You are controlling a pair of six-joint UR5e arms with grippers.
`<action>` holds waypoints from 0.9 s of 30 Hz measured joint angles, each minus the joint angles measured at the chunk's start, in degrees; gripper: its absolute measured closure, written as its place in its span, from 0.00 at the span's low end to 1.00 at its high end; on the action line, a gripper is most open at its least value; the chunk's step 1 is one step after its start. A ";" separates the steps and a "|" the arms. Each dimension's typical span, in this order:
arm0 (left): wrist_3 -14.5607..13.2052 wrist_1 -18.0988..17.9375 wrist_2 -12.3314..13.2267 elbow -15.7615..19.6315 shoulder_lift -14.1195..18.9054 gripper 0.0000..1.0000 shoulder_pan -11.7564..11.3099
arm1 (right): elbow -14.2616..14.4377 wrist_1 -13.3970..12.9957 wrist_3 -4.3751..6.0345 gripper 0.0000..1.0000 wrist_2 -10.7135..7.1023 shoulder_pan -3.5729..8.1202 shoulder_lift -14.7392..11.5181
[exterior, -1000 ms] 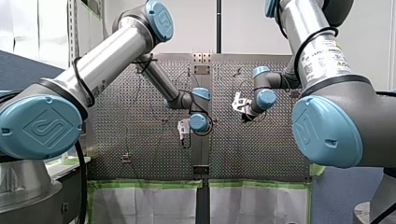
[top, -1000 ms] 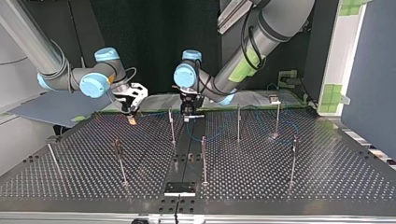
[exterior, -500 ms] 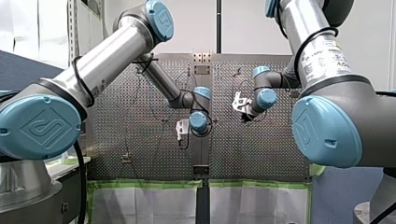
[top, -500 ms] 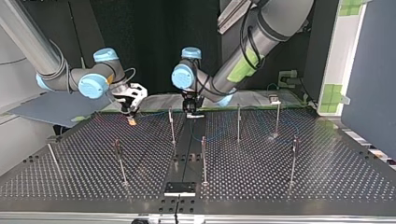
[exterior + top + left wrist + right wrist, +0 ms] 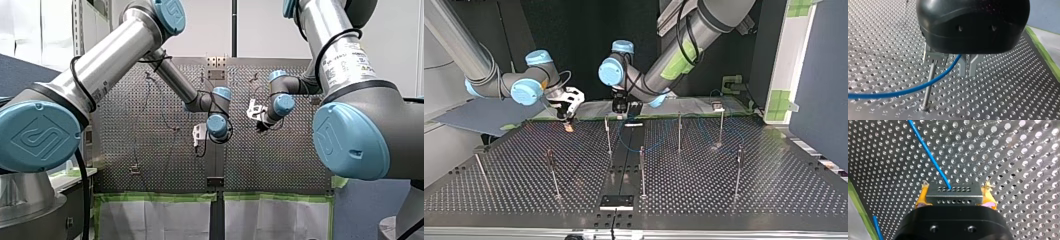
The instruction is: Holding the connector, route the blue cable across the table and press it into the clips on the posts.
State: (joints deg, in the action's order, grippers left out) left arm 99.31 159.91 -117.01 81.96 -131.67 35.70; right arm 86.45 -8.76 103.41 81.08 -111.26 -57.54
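Observation:
In the right wrist view my right gripper (image 5: 956, 187) has its yellow pads shut on a grey perforated connector (image 5: 954, 196), and the blue cable (image 5: 928, 152) leaves the connector over the plate. At the top view's left that gripper (image 5: 568, 121) hangs low over the table's far side. My left gripper (image 5: 967, 73), black with metal fingers (image 5: 962, 67), has them together, and the blue cable (image 5: 923, 86) comes out at their base and sags away. A thin post (image 5: 929, 87) stands just beside it. In the top view the left gripper (image 5: 624, 112) is near the far middle post (image 5: 607, 135).
Several thin posts stand on the perforated table (image 5: 734, 210), among them one at the middle (image 5: 642, 170) and one towards the right (image 5: 679, 132). Slack blue cable (image 5: 644, 146) loops on the plate between them. A dark centre strip with a small plate (image 5: 616, 201) runs to the near edge.
My left gripper has moved towards the top view's left and a little higher, drawing the cable along. My right gripper has hardly moved.

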 joint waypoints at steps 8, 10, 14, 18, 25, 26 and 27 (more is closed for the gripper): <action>0.10 -3.34 -0.06 -0.20 0.00 0.91 -1.09 | -0.28 -0.46 -0.08 1.00 0.06 0.48 0.02; 0.05 -4.08 -0.06 -0.30 0.00 0.91 -1.49 | -0.59 -0.57 -0.12 1.00 0.04 0.66 0.04; -0.66 -5.05 0.17 -0.49 -0.01 0.91 -2.32 | -1.27 -0.64 -0.19 1.00 -0.12 1.06 0.06; -1.02 -5.37 0.58 -0.57 -0.02 0.91 -2.71 | -1.59 -0.75 -0.21 1.00 -0.19 1.78 0.12; -1.23 -5.89 2.44 -1.87 -1.30 0.93 -3.57 | -2.22 -1.45 -0.21 1.00 -0.25 3.39 0.21; -1.25 -5.53 2.80 -2.46 -1.88 0.93 -3.72 | -2.45 -1.48 -0.21 1.00 -0.28 3.60 0.23; -1.27 -5.26 2.98 -2.93 -2.35 0.93 -3.85 | -2.79 -1.50 -0.21 1.00 -0.34 3.87 0.26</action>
State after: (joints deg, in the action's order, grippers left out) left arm 98.04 154.64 -114.03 79.04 -134.01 31.85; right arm 83.66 -10.26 103.20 80.74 -107.39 -57.28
